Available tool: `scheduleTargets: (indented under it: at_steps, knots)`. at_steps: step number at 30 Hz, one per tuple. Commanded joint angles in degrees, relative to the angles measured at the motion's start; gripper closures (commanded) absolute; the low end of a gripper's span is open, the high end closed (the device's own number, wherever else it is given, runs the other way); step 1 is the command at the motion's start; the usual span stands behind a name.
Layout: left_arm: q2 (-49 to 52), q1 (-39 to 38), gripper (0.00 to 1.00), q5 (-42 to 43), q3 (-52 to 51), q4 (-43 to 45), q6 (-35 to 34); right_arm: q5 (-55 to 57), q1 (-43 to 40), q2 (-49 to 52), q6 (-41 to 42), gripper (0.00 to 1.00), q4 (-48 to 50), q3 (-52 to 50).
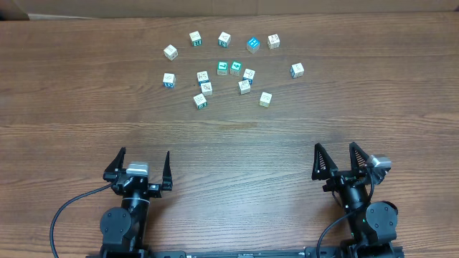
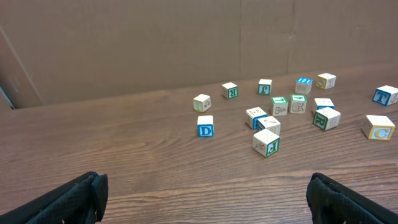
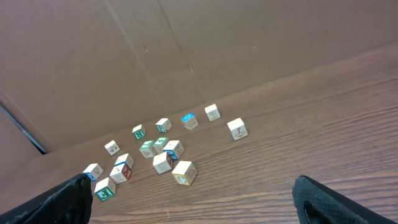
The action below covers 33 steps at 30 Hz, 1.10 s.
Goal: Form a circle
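Lying scattered on the far half of the wooden table (image 1: 86, 107), the small letter cubes (image 1: 206, 87) make a loose cluster and not a circle. A few in the middle sit just beside each other, and the outer ones stand apart. The left gripper (image 1: 145, 154) and the right gripper (image 1: 336, 147) are at the near edge, well apart from the cubes. Each has its jaws spread wide with nothing between them.

Overhead looks down at a slant; both low wrist views share the letter cubes (image 1: 236, 69).
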Motion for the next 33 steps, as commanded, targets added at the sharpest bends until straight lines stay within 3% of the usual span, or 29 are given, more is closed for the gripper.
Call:
scheduleTargets:
  at_steps: [1, 21, 33]
  knots:
    - [-0.61, 0.33, 0.0, -0.15, -0.2, 0.04, 1.46, 0.74, -0.28, -0.68, -0.07, 0.0, 0.33, -0.57]
    - [-0.61, 0.33, 0.0, -0.17, -0.2, 0.04, 1.46, 0.28, -0.28, -0.68, -0.04, 0.0, 0.11, -0.35]
    - [-0.61, 0.33, 0.01, -0.15, -0.2, 0.04, 1.46, 0.39, -0.28, -0.66, -0.09, 0.0, -8.15, 10.08]
